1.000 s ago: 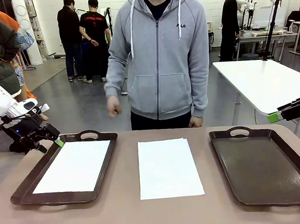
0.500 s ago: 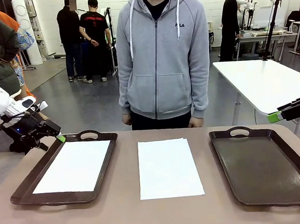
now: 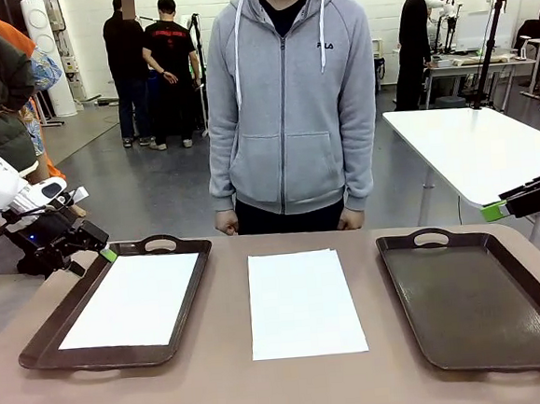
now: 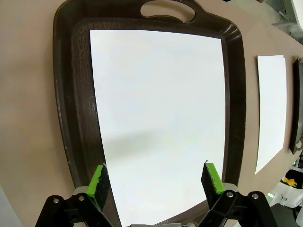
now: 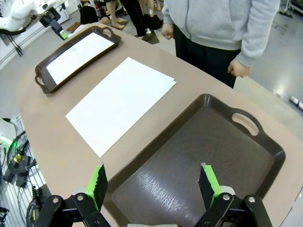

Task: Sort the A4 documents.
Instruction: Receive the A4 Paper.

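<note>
Here, a pile of A4 documents (image 3: 303, 302) was seen lying flat on the brown table (image 3: 266, 394), and every place was told from that pile. To the left of the pile, a dark brown tray (image 3: 40, 344) was laid, apart from it, and one more white sheet (image 3: 133, 300) was laid flat inside that tray. To the right of the pile, a second dark brown tray (image 3: 475, 307) was laid, also apart from it, and its dark floor was shown from rim to rim. The left gripper (image 4: 155, 177) was held up in the air to the left of the pile, over the tray with the sheet, and nothing was touched by it. Its two green-padded fingers (image 4: 99, 187) were spread wide, with nothing pinched. The right gripper (image 5: 154, 182) was held up to the right of the pile, over the second tray, and its fingers were spread wide too, with nothing gripped. Behind the pile, at the far side of the table, a person in a grey hoodie (image 3: 291, 116) was seen standing, with both hands (image 3: 226, 223) kept low by the table edge, well away from the paper.
</note>
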Robot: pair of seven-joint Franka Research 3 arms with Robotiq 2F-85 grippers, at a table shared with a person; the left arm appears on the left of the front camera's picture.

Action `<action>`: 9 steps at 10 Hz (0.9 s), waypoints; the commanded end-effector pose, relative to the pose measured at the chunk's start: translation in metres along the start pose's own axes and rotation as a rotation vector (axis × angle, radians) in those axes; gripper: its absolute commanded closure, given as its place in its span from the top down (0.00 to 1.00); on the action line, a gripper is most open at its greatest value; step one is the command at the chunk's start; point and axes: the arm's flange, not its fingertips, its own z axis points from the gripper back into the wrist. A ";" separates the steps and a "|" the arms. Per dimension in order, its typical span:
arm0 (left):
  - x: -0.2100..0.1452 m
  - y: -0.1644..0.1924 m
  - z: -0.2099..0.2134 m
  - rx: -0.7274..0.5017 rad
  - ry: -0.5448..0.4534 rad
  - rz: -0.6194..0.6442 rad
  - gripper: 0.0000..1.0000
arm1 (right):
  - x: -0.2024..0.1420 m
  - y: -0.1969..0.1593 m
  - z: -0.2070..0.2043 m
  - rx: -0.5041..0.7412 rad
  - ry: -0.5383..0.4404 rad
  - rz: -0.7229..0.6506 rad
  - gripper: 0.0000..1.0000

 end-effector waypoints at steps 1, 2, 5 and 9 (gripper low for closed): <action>0.003 0.001 0.001 0.011 0.006 -0.009 1.00 | -0.001 -0.003 -0.004 0.017 -0.024 0.008 1.00; 0.003 0.001 0.001 0.011 0.006 -0.009 1.00 | -0.001 -0.003 -0.004 0.017 -0.024 0.008 1.00; 0.003 0.001 0.001 0.011 0.006 -0.009 1.00 | -0.001 -0.003 -0.004 0.017 -0.024 0.008 1.00; 0.038 -0.110 0.006 0.095 -0.003 -0.253 1.00 | -0.001 -0.003 -0.004 0.017 -0.024 0.008 1.00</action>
